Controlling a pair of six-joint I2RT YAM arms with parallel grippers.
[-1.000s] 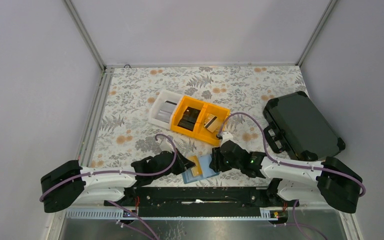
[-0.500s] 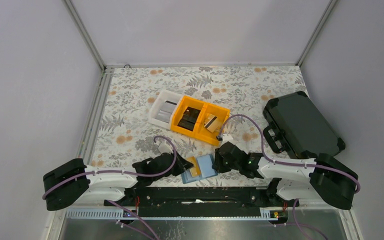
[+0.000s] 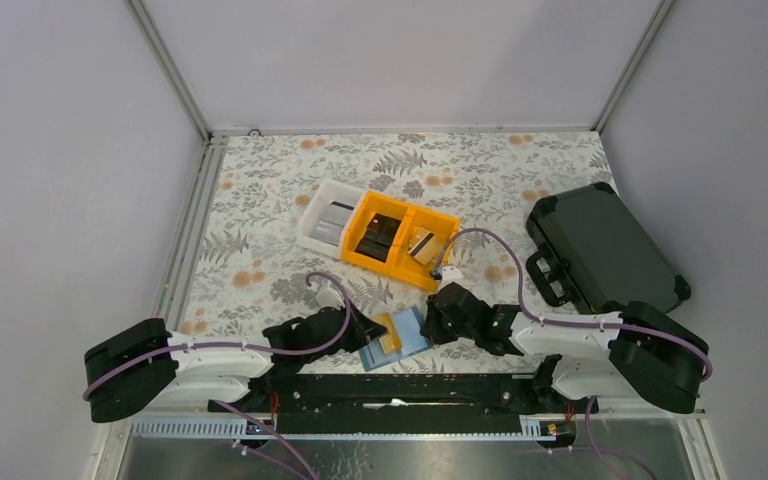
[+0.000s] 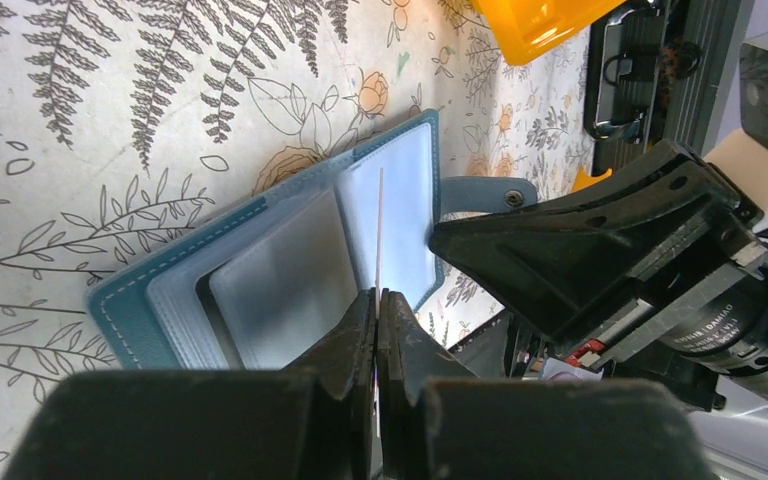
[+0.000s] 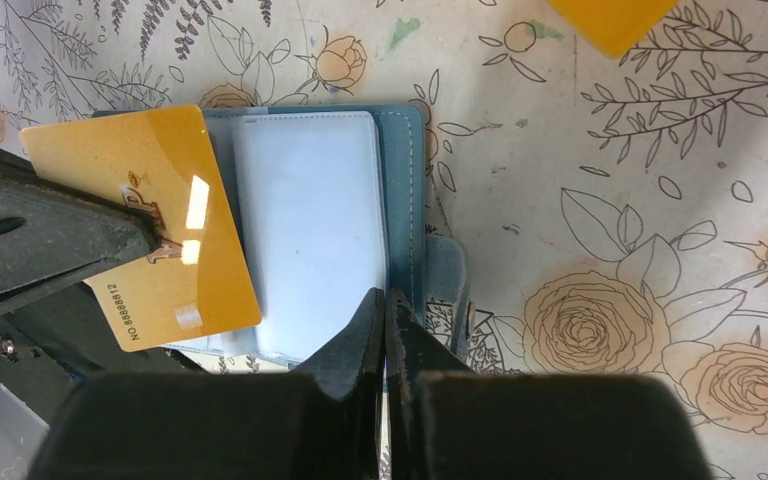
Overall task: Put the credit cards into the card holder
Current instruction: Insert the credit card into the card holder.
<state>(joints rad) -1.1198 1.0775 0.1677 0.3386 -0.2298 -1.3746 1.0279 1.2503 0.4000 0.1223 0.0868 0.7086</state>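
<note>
The teal card holder (image 3: 415, 337) lies open on the table between both arms, pale pockets (image 5: 305, 230) facing up. My left gripper (image 3: 373, 329) is shut on a gold credit card (image 5: 150, 220), which stands edge-on (image 4: 379, 230) over the holder's (image 4: 120, 300) open pockets. My right gripper (image 5: 384, 298) is shut, its tips on the holder's right side by the stitched edge and side tab (image 5: 447, 270); I see nothing between them. More credit cards, dark (image 3: 377, 236) and pale (image 3: 422, 243), lie in the bins.
An orange bin (image 3: 400, 262) and a white bin (image 3: 312, 228) sit side by side in mid-table. A large black hard case (image 3: 600, 252) lies at the right. The two grippers nearly touch over the holder, close to the table's near edge.
My right gripper has gone from partly open to shut and has shifted slightly left onto the holder. The left gripper still holds the gold card in almost the same place.
</note>
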